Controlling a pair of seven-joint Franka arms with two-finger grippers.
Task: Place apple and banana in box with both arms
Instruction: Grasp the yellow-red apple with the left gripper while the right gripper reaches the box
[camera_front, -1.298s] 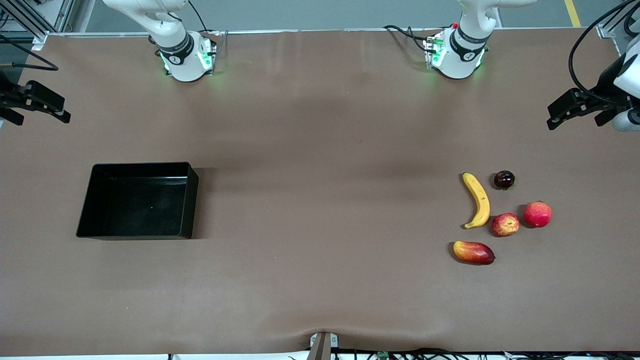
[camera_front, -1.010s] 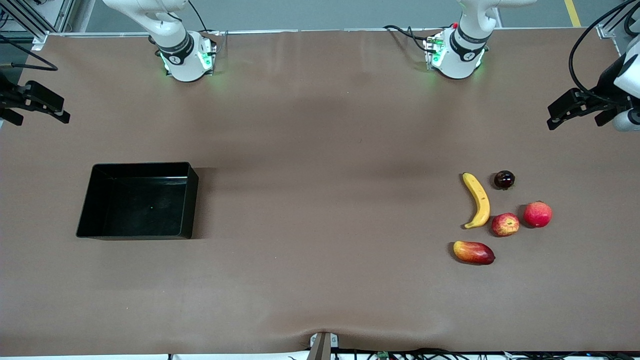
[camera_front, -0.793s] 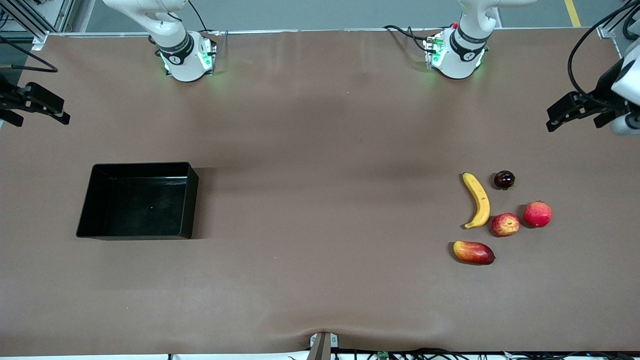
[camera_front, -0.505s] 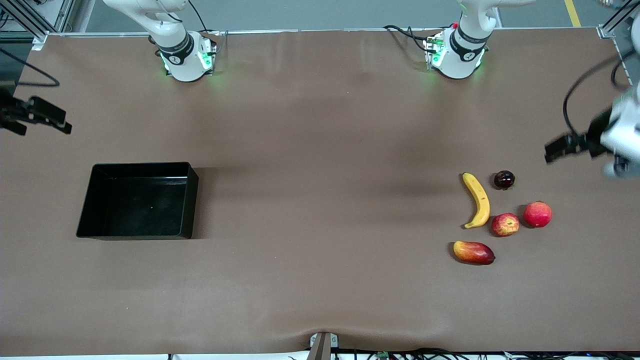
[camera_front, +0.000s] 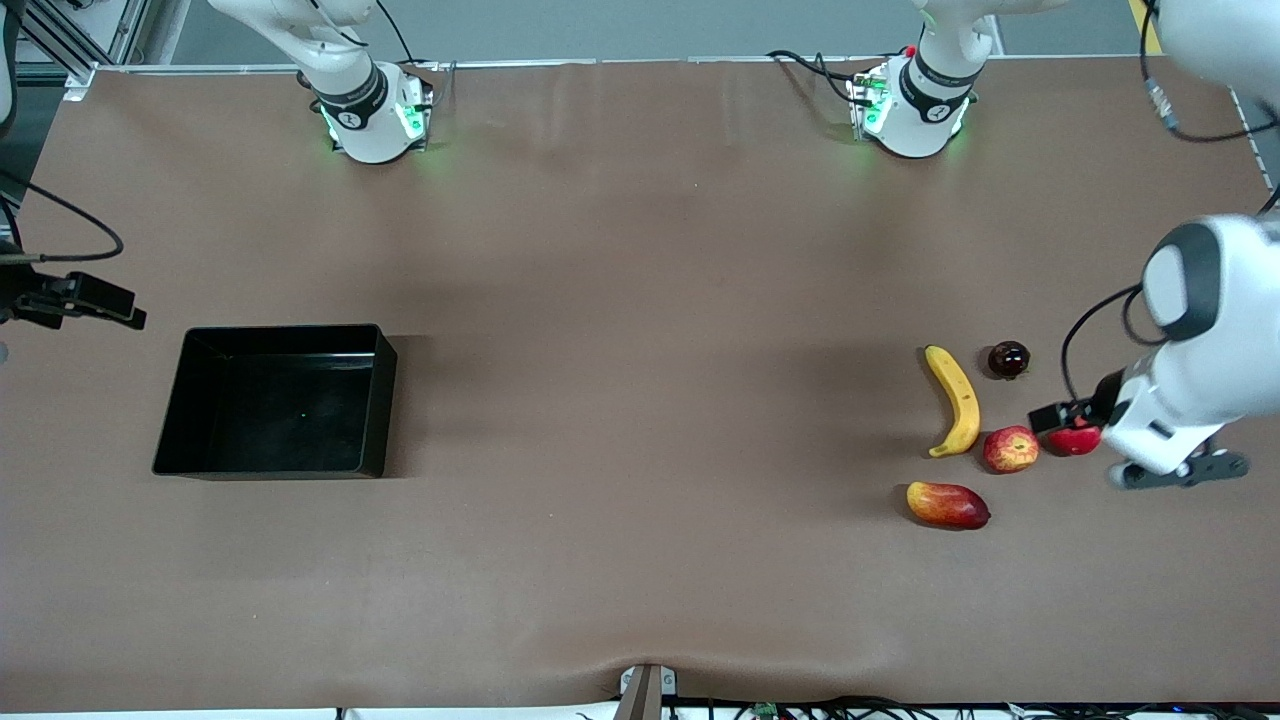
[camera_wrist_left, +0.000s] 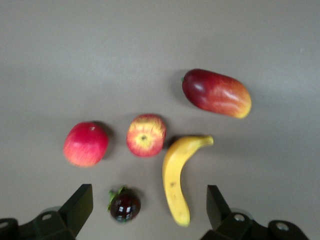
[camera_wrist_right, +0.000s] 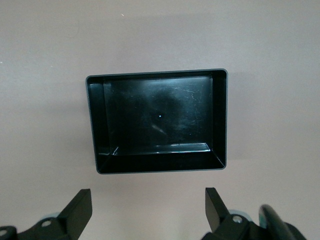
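Note:
The apple (camera_front: 1010, 449), red with yellow streaks, lies on the table between the banana (camera_front: 955, 400) and a plain red fruit. My left gripper (camera_front: 1062, 414) is open and empty, up in the air over the fruit group. The left wrist view shows the apple (camera_wrist_left: 146, 135) and the banana (camera_wrist_left: 177, 177), with my left gripper (camera_wrist_left: 148, 210) spread wide above them. The black box (camera_front: 385, 400) is empty toward the right arm's end of the table. My right gripper (camera_front: 95, 300) is open and empty, in the air beside the box. The right wrist view shows the box (camera_wrist_right: 218, 120) beyond my right gripper (camera_wrist_right: 148, 210).
A plain red fruit (camera_front: 1078, 440) lies beside the apple, partly hidden by my left gripper. A red-yellow mango-like fruit (camera_front: 947, 505) lies nearer the front camera. A small dark fruit (camera_front: 1008, 359) lies beside the banana's farther end. Bare brown table lies between the box and the fruits.
My left arm has swung in from the table's end and come over the fruits. My right gripper has moved toward the box. The fruits and box have not moved.

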